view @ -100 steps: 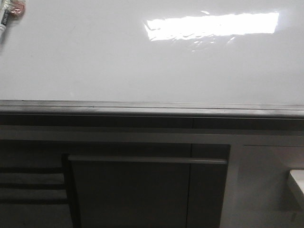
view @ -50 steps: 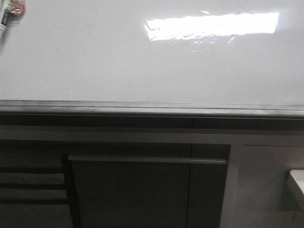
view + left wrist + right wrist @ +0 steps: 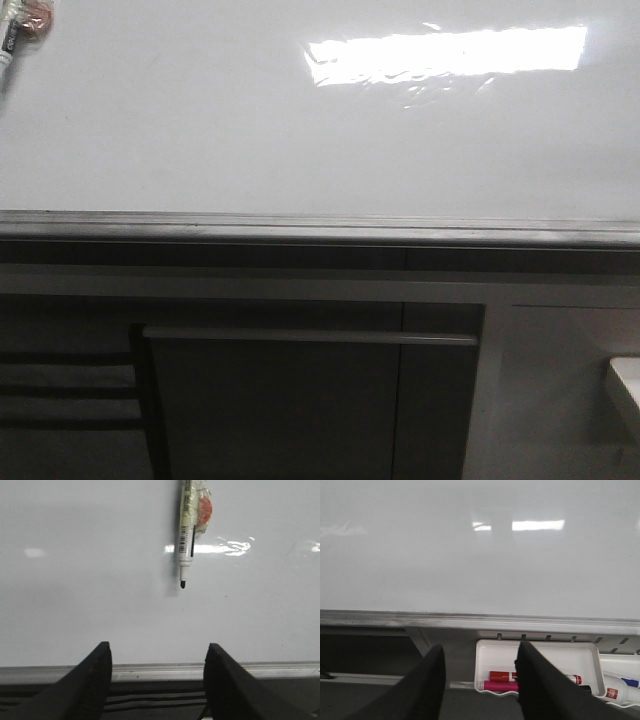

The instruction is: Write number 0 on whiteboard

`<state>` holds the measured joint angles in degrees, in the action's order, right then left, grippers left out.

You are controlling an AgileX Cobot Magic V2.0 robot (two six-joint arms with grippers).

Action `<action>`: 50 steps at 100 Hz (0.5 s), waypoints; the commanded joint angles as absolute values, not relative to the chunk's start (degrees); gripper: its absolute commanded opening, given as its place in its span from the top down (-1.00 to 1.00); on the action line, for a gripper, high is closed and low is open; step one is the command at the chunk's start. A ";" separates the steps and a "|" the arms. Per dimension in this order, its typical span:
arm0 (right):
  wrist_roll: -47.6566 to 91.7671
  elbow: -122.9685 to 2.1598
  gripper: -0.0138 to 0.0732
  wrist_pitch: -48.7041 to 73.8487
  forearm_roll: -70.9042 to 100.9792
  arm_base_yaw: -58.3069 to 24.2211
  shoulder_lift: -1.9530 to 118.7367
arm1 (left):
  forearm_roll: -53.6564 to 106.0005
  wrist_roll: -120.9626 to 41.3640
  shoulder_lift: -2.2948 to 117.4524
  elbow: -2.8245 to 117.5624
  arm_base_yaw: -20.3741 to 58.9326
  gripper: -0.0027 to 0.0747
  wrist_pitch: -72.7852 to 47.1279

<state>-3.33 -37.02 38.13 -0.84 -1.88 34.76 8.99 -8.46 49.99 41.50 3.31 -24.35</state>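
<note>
Both the left gripper (image 3: 157, 677) and right gripper (image 3: 479, 680) hang spread and empty before the blank whiteboard (image 3: 300, 140), where a black-tipped marker (image 3: 186, 535) lies uncapped.

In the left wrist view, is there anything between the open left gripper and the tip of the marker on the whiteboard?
Nothing: between the left gripper and the marker there is only bare whiteboard and its grey edge strip. No drawn line shows there.

Light: dim, grey | Glare: bright strip upper right on whiteboard (image 3: 200, 130), smaller streaks in both wrist views | Shadow: cabinet fronts (image 3: 270, 400) murky, soft shadow beside marker (image 3: 186, 530) | Focus: soft, grainy
</note>
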 commanded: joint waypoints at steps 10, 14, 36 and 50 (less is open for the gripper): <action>-2.49 -39.58 0.00 33.79 -0.68 -3.94 37.98 | 9.37 -12.32 58.71 48.49 7.22 0.02 -19.62; -2.49 -39.58 0.00 33.79 -0.68 -4.24 38.33 | 9.37 -12.43 60.95 49.94 7.58 0.04 -19.84; -2.49 -39.58 0.00 33.79 -0.68 -4.41 38.80 | 8.32 -12.43 71.08 58.63 7.74 0.06 -22.93; -2.49 -39.58 0.00 33.79 -0.68 -4.41 38.80 | 7.88 -12.43 75.87 63.37 7.74 0.05 -24.13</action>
